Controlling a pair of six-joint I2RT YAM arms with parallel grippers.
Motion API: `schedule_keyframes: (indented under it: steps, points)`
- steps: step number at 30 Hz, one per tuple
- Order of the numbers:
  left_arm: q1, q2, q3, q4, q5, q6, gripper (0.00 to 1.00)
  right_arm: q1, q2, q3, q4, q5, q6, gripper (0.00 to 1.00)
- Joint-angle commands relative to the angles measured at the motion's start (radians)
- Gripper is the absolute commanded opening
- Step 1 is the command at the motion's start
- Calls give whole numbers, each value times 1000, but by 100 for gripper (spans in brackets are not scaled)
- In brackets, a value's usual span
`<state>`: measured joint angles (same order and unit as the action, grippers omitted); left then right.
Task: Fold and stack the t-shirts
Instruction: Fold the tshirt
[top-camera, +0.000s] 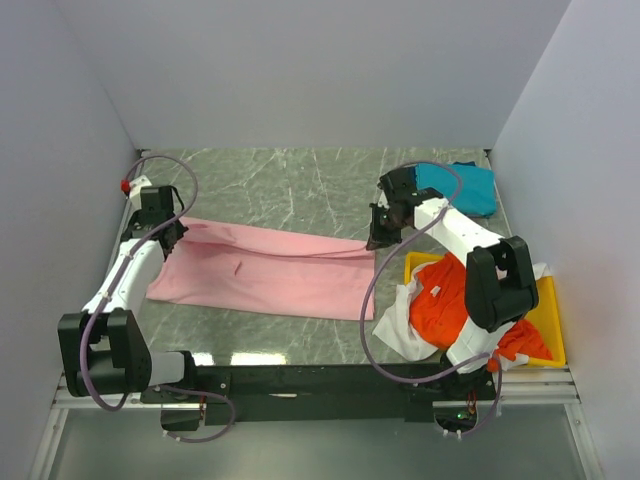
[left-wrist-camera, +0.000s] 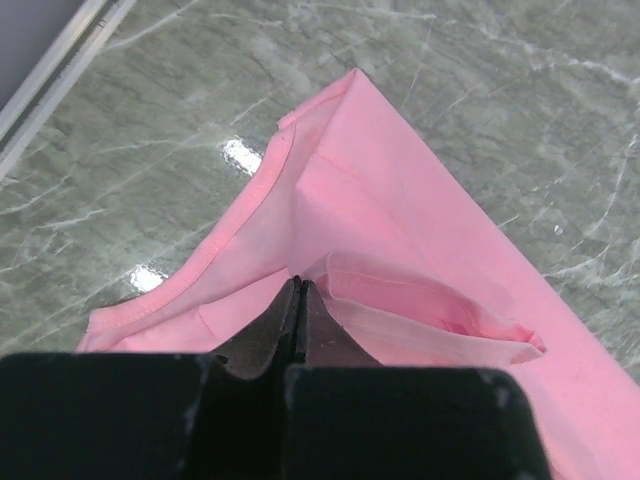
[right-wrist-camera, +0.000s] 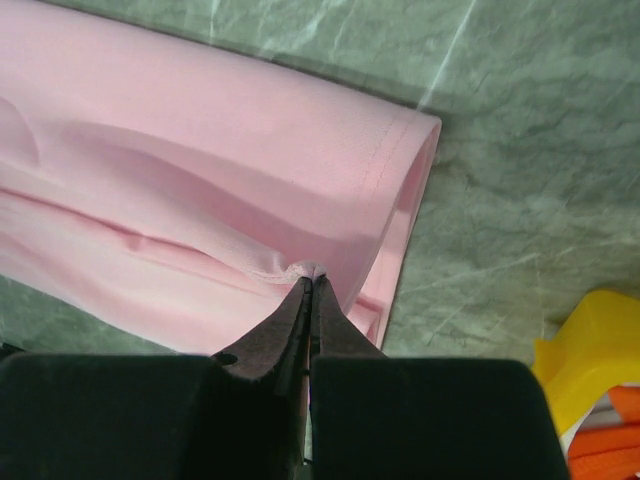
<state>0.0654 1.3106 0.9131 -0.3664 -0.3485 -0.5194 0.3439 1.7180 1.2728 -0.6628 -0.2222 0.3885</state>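
A light pink t-shirt (top-camera: 265, 270) lies stretched across the middle of the table, folded lengthwise. My left gripper (top-camera: 170, 232) is shut on its far left edge, and the closed tips (left-wrist-camera: 297, 284) pinch a fold of pink cloth (left-wrist-camera: 380, 200). My right gripper (top-camera: 380, 238) is shut on the far right edge, with a small pucker of pink cloth (right-wrist-camera: 200, 170) caught at its tips (right-wrist-camera: 315, 272). A teal-blue t-shirt (top-camera: 465, 185) lies at the back right. An orange-red t-shirt (top-camera: 450, 295) and a white t-shirt (top-camera: 400, 325) are crumpled together at the front right.
A yellow tray (top-camera: 548, 322) at the front right holds the orange-red and white shirts, and its corner (right-wrist-camera: 590, 340) shows in the right wrist view. The right arm reaches over it. White walls close in the marbled table (top-camera: 300, 185) on three sides.
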Motion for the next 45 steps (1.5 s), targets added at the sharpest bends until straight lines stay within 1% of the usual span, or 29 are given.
schedule_keyframes:
  steps: [1, 9, 15, 17, 18, 19, 21, 22, 25, 27, 29, 32, 33, 35, 37, 41, 45]
  points:
    - [8, -50, -11, -3, -38, -24, 0, 18, -60, -39, 17, 12, 18, 0]
    - [11, -76, -52, -22, -37, -48, 0, 37, -72, -118, 38, 27, 32, 0]
    - [13, -83, -66, -78, -58, -86, 0, 52, -58, -145, 28, 58, 35, 0]
    - [16, -99, -72, -106, -60, -103, 11, 58, -63, -161, 20, 60, 33, 14]
    - [16, -118, -72, -117, -61, -108, 19, 67, -67, -165, 8, 61, 33, 30]
    - [16, -132, -74, -127, -61, -122, 33, 75, -75, -171, 0, 72, 32, 36]
    - [16, -186, -77, -164, -61, -137, 47, 87, -106, -188, -23, 81, 26, 45]
    - [16, -206, -76, -176, -63, -152, 50, 89, -121, -191, -32, 90, 23, 46]
    - [16, -286, -59, -223, -64, -191, 57, 89, -175, -187, -61, 101, 23, 49]
    - [14, -316, -56, -224, -50, -198, 59, 89, -195, -159, -66, 106, 18, 50]
    - [14, -336, -68, -181, -3, -194, 60, 89, -180, -118, -60, 93, 9, 50]
    - [10, -294, -83, -123, 65, -194, 61, 89, -114, -51, -34, 63, 6, 50]
    - [7, -259, -83, -108, 84, -192, 61, 90, -97, -37, -17, 55, 7, 50]
    - [-9, -226, -94, -37, 150, -183, 62, 89, -49, -10, 3, 43, 6, 50]
    - [-19, -177, -102, 29, 184, -185, 63, 89, -3, -1, 26, 21, 10, 50]
    - [-24, -82, -105, 105, 221, -195, 64, 89, 37, -33, 54, 6, 21, 49]
    - [-30, 10, -121, 174, 220, -197, 63, 89, 26, -87, 80, -2, 27, 49]
